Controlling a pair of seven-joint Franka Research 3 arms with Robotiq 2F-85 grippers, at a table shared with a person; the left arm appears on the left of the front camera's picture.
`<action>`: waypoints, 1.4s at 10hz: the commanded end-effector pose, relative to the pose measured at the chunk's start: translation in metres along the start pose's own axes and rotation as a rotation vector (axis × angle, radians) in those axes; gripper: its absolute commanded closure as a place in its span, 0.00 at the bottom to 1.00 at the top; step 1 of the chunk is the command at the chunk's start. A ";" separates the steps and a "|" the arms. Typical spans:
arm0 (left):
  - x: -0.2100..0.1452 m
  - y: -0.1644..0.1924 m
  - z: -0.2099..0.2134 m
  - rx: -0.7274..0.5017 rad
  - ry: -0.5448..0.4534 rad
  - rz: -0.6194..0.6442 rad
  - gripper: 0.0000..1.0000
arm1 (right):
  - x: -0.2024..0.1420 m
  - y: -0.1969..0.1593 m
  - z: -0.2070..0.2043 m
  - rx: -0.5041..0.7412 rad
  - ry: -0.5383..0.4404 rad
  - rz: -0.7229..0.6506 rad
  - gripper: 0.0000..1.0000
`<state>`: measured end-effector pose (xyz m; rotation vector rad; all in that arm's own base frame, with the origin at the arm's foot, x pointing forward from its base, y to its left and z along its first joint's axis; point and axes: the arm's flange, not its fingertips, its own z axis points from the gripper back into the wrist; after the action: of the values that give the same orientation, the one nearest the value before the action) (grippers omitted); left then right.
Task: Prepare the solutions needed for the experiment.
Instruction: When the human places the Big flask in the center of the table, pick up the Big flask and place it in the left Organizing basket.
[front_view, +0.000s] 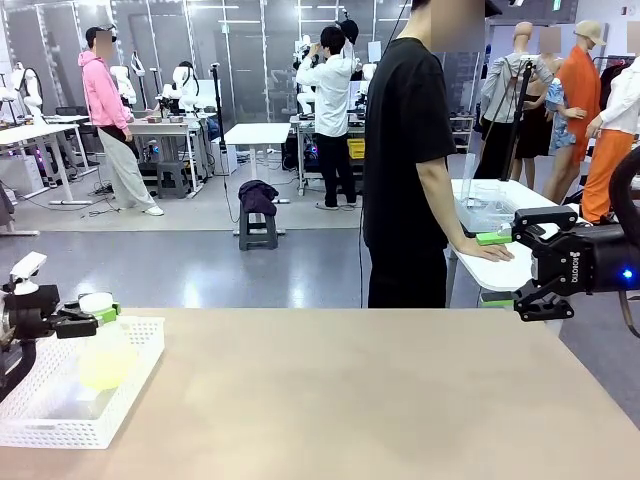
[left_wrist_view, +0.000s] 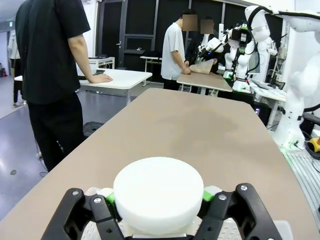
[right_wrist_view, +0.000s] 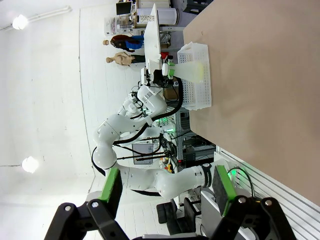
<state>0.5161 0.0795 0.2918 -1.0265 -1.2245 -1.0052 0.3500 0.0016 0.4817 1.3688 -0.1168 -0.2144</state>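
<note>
A translucent conical flask (front_view: 105, 358) stands in the white basket (front_view: 60, 432) at the table's left end. It holds the solutions (front_view: 104, 370), a small amount of pale yellow-green liquid. My left gripper (front_view: 93, 316) is shut around the flask's top, just under its round white cap (left_wrist_view: 159, 192), with a green pad on each side. The right gripper (front_view: 497, 268) hangs open and holds nothing, well above the table's height. In the right wrist view its fingers (right_wrist_view: 111, 187) stand wide apart, and the basket (right_wrist_view: 199, 95) with the flask (right_wrist_view: 192, 70) lies far off.
The brown tabletop (front_view: 350, 400) stretches bare from the basket to the right edge. A person in a black shirt (front_view: 405, 150) stands beyond the far edge with a hand on a white side table (front_view: 500, 265). Other people and benches are farther back.
</note>
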 end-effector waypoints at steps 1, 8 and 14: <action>-0.005 -0.002 -0.003 -0.012 0.013 -0.023 0.56 | 0.001 0.003 -0.001 0.012 -0.006 -0.014 0.08; -0.012 -0.004 0.004 0.025 0.013 -0.051 0.00 | 0.001 0.003 -0.001 0.012 -0.006 -0.014 0.08; -0.006 0.000 0.009 0.015 0.020 -0.032 0.00 | 0.001 0.003 -0.001 0.012 -0.006 -0.014 0.08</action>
<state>0.5141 0.0900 0.2854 -0.9732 -1.2322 -1.0272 0.3500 0.0016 0.4817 1.3688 -0.1168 -0.2145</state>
